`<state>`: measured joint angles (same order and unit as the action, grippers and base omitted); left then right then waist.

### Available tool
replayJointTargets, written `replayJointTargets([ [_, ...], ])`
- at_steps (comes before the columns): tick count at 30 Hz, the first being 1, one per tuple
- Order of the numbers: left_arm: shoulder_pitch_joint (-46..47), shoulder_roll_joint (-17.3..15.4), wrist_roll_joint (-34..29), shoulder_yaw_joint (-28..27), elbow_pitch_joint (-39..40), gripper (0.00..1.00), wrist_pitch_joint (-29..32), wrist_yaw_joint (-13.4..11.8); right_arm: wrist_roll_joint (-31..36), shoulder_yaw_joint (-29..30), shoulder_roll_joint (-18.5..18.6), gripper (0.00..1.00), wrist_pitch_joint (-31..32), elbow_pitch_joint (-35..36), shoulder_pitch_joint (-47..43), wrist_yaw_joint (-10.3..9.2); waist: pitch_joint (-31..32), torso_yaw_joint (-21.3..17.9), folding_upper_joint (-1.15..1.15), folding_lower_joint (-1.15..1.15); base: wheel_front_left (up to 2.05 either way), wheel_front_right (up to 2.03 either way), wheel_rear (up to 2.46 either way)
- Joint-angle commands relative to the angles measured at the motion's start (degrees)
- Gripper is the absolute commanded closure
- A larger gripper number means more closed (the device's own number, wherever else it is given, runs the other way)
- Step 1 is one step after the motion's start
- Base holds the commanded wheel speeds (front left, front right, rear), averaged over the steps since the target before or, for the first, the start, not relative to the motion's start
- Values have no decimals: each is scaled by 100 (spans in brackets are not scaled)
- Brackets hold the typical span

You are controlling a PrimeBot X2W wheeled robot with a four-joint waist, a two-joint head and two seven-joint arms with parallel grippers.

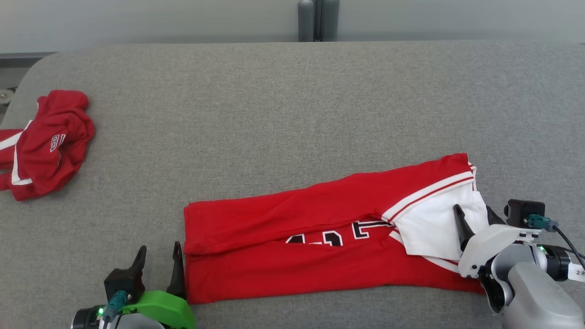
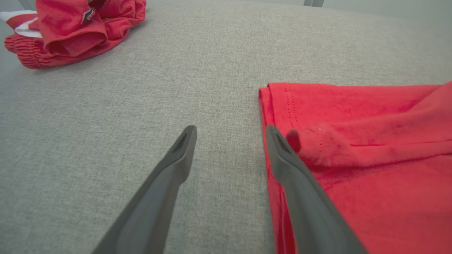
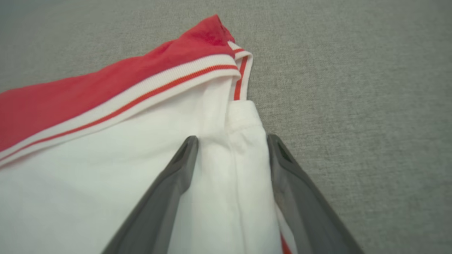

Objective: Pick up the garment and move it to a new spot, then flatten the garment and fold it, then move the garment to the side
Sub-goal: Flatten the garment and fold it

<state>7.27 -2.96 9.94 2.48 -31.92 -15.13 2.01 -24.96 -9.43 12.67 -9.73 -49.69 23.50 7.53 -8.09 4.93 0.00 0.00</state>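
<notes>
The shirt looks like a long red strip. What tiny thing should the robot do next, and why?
Probably close the right gripper, to grip the shirt. Its jaws stand open with the white part lying between its fingers, so closing them should catch the cloth. The left gripper stands open at the shirt's other end.

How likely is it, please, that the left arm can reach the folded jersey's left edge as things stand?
Probably yes: the left pincer stands open beside the jersey, one finger at its left hem, and nothing lies in the way.
</notes>
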Motion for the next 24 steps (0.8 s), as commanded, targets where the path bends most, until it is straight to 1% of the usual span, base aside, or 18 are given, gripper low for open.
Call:
replayJointTargets([
  [1,70,0,-48,-12,14,0,2,11,-65,-60,-32,0,61,-80,34,-9,-79,72,0,0,0,0,0],
  [4,57,1,-5,-22,15,0,2,2,-166,-189,-65,0,169,-246,3,-5,-94,83,0,0,0,0,0],
  [7,31,1,38,3,19,0,2,-4,-332,-470,-177,0,341,-278,-68,14,-98,77,0,0,0,0,0],
  [9,35,1,45,29,21,0,2,-10,-478,-706,-260,82,447,-209,-103,21,-99,69,0,0,0,0,0],
  [10,43,1,48,37,21,0,2,-11,-562,-813,-283,100,488,-166,-123,27,-99,65,0,0,0,0,0],
  [13,79,0,56,65,20,0,2,-9,-797,-1032,-215,100,540,-88,-150,24,-94,62,0,0,0,0,0],
  [15,96,-1,74,80,25,0,2,-9,-920,-1127,-45,100,503,-159,-92,1,-83,67,0,0,0,0,0],
  [18,85,0,72,83,54,0,2,2,-1023,-1033,158,100,280,-264,9,-14,-60,71,0,0,0,0,0],
  [22,12,0,65,79,88,0,2,7,-1080,-746,460,100,-105,-480,183,-20,-17,44,0,0,0,0,0],
  [24,-6,0,74,75,96,0,2,9,-1093,-673,501,100,-180,-537,213,-18,-5,27,0,0,0,0,0],
])
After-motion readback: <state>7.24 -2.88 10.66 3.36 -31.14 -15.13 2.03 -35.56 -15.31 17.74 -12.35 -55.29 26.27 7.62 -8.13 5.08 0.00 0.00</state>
